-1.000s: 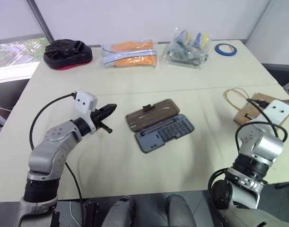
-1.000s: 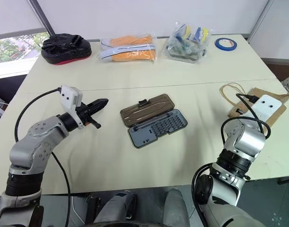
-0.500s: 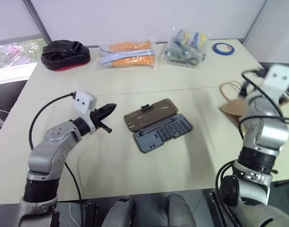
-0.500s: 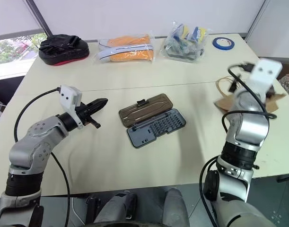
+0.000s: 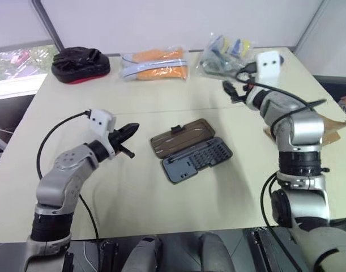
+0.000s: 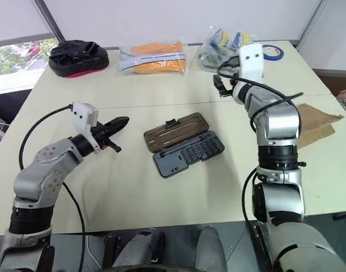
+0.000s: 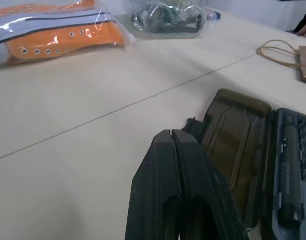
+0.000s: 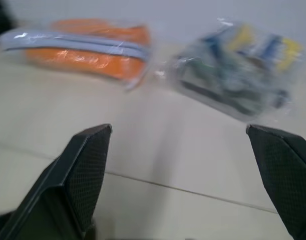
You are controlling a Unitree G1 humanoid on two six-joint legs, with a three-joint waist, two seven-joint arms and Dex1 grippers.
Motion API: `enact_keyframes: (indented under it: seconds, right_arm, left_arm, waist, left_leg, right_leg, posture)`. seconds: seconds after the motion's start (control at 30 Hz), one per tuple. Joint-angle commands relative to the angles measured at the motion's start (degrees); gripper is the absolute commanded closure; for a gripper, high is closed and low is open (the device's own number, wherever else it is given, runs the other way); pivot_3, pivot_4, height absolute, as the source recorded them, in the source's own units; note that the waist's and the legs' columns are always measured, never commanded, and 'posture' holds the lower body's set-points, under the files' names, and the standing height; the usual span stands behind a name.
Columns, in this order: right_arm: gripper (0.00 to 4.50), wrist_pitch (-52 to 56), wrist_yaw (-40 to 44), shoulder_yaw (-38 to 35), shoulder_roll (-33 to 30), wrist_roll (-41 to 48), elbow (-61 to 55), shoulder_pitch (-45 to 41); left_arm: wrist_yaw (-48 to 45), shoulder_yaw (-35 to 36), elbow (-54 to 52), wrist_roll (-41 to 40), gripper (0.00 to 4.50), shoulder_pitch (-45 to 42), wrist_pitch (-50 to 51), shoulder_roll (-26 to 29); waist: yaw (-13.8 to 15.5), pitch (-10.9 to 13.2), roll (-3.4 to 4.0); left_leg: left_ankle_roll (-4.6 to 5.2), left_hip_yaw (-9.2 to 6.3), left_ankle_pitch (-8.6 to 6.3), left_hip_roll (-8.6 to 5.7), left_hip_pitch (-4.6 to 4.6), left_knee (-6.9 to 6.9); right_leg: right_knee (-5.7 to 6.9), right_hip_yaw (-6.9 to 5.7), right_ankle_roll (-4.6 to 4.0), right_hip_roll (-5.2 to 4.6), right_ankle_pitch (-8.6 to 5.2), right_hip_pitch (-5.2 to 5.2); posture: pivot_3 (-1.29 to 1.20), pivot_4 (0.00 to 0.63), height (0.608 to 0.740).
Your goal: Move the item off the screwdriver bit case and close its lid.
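A screwdriver bit case (image 5: 191, 152) lay open near the middle of a pale tabletop (image 5: 161, 209), its slotted tray of bits facing up and its smoky-brown lid (image 5: 181, 135) folded flat on the far side, a small black latch tab at the lid's outer edge. The brown paper bag (image 6: 313, 124) named in the task rested well apart from the case, flat near the tabletop's right edge and partly behind the robot's right arm.

The right hand (image 5: 234, 90) hung above the tabletop beyond the case, its two black fingers (image 8: 82, 170) spread wide and holding nothing. The left hand (image 5: 126, 134) hovered just left of the case, fingers (image 7: 173, 180) pressed together and empty, pointing toward the lid.

With the bag clear, what appeared to remain was the closing. The lid looked like thin, stiff plastic, light on its hinge and probably easy to swing, so a push under or against its free edge beside the latch tab seemed the sensible contact, with closed fingertips serving as well as a pinch. The case itself seemed light enough to skate on the smooth tabletop if shoved sideways, and the loose-seated bits could rattle out if the tray tipped.

Clear packets of orange items (image 5: 154, 63) and a black-and-red pouch (image 5: 81, 64) sat along the far edge.
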Motion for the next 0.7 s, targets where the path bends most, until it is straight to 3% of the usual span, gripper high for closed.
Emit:
enact_keyframes:
  seconds: [0.03,0.27,0.7]
  right_arm:
    - [0.03,-1.24,9.05,5.21,-3.85,-0.94,3.87,-1.53]
    - [0.03,-4.20,24.24,15.28,-9.01,-3.04,8.03,-1.60]
    - [0.03,-8.56,19.01,14.95,-1.18,-7.22,23.05,-5.12]
  left_arm:
    - [0.05,0.59,-1.66,0.28,4.50,0.04,-1.24,0.20]
    - [-0.19,0.41,-1.66,0.65,4.50,0.25,-1.62,-0.04]
    - [0.04,0.38,-2.73,0.63,4.50,1.13,-1.35,-0.29]
  waist:
    - [0.09,0.00,0.00]
    - [0.06,0.01,-0.01]
    - [0.13,0.01,-0.01]
  left_leg:
    - [0.00,0.00,0.00,0.00,0.00,0.00]
    - [0.00,0.01,0.00,-0.01,0.00,-0.03]
    - [0.00,0.00,0.00,-0.02,0.00,-0.02]
  right_leg:
    - [0.00,0.00,0.00,0.00,0.00,0.00]
    - [-0.09,0.00,0.00,-0.02,0.00,-0.02]
    - [-0.09,-0.01,0.00,-0.03,0.00,-0.04]
  posture:
    - [0.00,0.150,0.740]
    - [0.00,0.150,0.740]
    - [0.00,0.150,0.740]
